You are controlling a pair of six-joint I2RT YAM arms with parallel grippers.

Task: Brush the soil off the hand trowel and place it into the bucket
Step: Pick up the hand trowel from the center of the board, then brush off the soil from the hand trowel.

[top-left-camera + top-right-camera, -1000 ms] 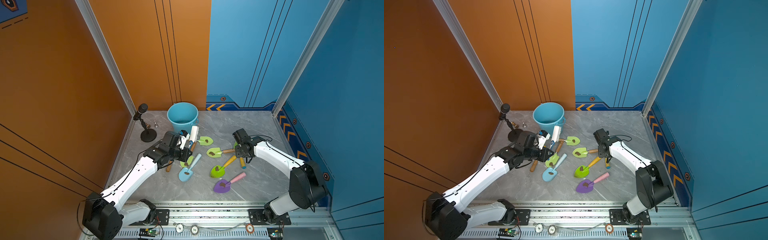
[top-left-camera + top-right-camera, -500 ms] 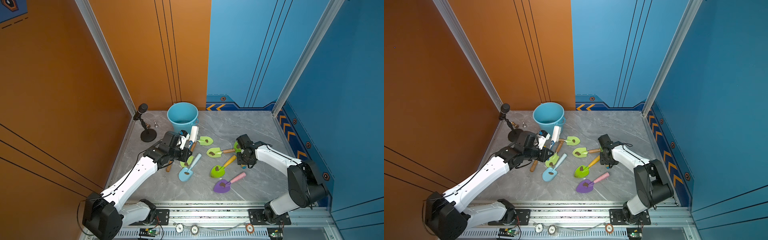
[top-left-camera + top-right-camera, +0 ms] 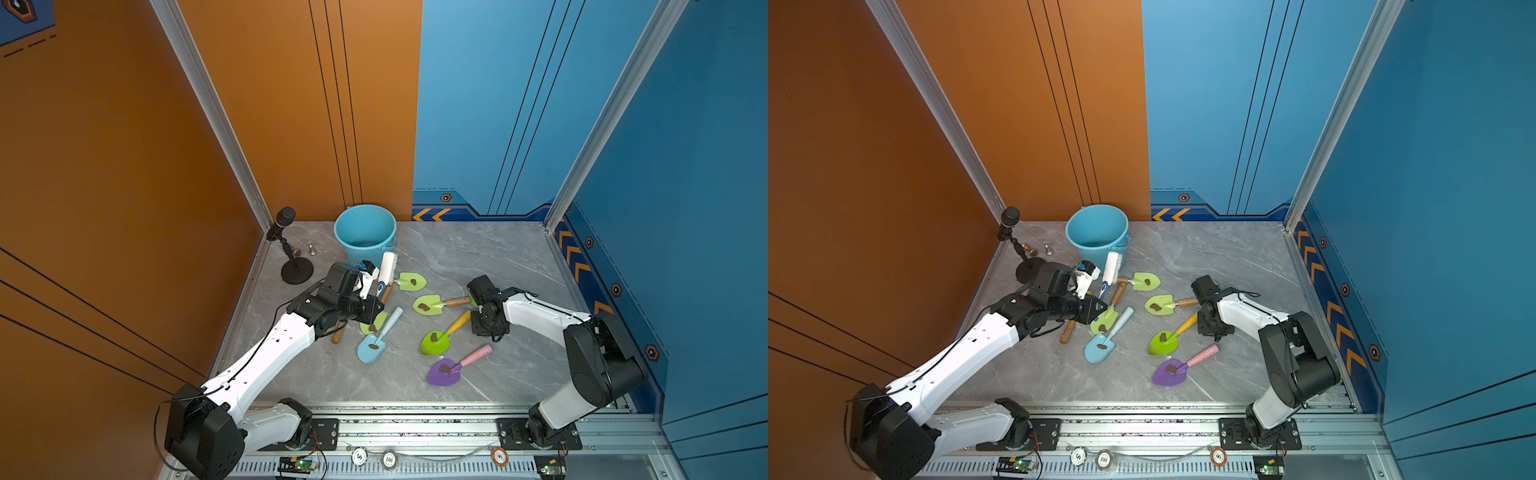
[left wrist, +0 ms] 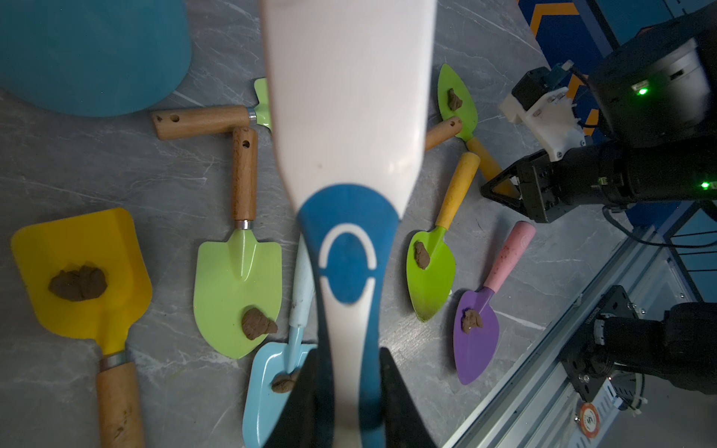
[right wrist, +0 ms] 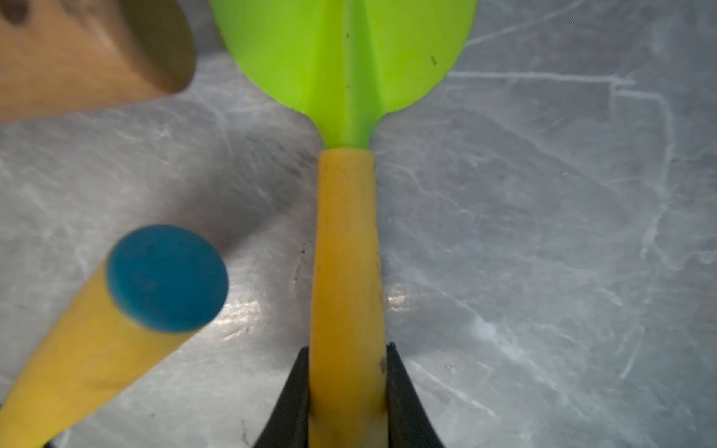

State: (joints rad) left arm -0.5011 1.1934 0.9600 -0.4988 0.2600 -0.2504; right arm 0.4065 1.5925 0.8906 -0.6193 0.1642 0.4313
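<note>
My right gripper (image 5: 347, 349) is shut on the yellow handle (image 5: 345, 252) of a lime-green hand trowel (image 5: 345, 58) that lies on the table. In the left wrist view its blade (image 4: 458, 101) carries a brown lump of soil (image 4: 454, 100). In both top views the right gripper (image 3: 487, 328) (image 3: 1212, 328) points down and hides that trowel. My left gripper (image 4: 349, 353) (image 3: 379, 308) is shut on a white brush with a blue grip (image 4: 345, 116) (image 3: 387, 266), held above the trowels. The light-blue bucket (image 3: 365, 253) (image 3: 1096, 249) stands upright at the back.
Several other soiled trowels lie between the arms: a green one with a yellow, blue-capped handle (image 3: 436, 340) (image 5: 167, 279), a purple one (image 3: 446, 372), a light-blue one (image 3: 372, 347), a green wooden-handled one (image 3: 428, 305) and a yellow scoop (image 4: 81, 271). A microphone stand (image 3: 296, 270) is at the back left.
My right gripper has moved toward the front, come down to the table and shut on the yellow trowel handle. The left arm and brush have not moved.
</note>
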